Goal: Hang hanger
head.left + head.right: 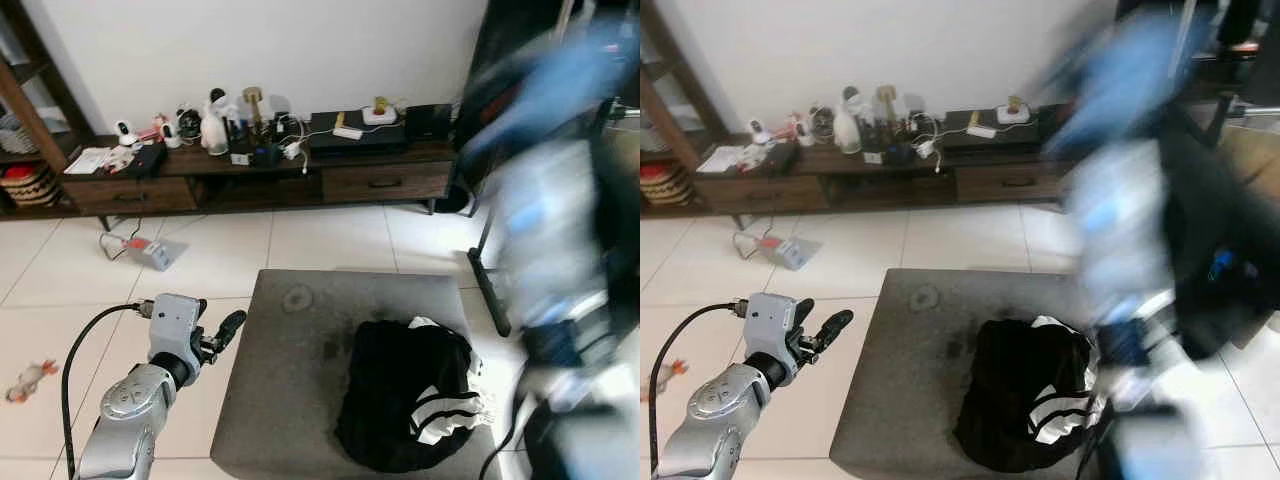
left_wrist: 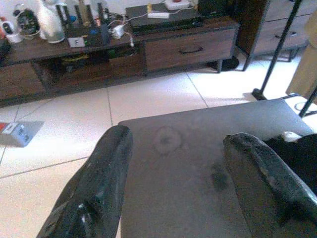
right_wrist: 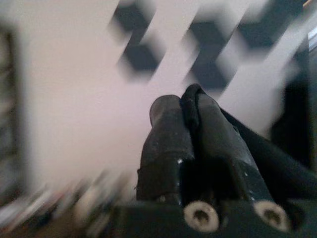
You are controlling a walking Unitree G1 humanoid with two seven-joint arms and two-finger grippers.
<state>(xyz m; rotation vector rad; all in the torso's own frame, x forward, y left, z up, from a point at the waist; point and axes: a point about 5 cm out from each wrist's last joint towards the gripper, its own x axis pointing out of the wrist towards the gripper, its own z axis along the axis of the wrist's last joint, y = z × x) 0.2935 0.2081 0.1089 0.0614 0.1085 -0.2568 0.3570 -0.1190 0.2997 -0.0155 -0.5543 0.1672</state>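
Note:
My left gripper [image 1: 215, 335] is open and holds nothing, hovering by the left edge of the grey ottoman [image 1: 290, 350]; its wrist view shows both black fingers [image 2: 109, 163] apart over the ottoman top. In the right wrist view, my right gripper [image 3: 190, 101] is shut on a thin black bar [image 3: 247, 141], seemingly the hanger, against a blurred checked background. At the right of the eye views, a blurred blue and white shape [image 1: 560, 200] is smeared by motion. Its outline cannot be made out. A black garment with white stripes [image 1: 405, 395] lies bunched on the ottoman.
A black clothes rack stands right of the ottoman, its foot [image 1: 490, 290] on the tiles and its pole [image 2: 277, 49] slanting up. A low wooden TV cabinet [image 1: 270, 170] with clutter lines the far wall. A small grey device [image 1: 150, 252] and a toy [image 1: 30, 380] lie on the floor.

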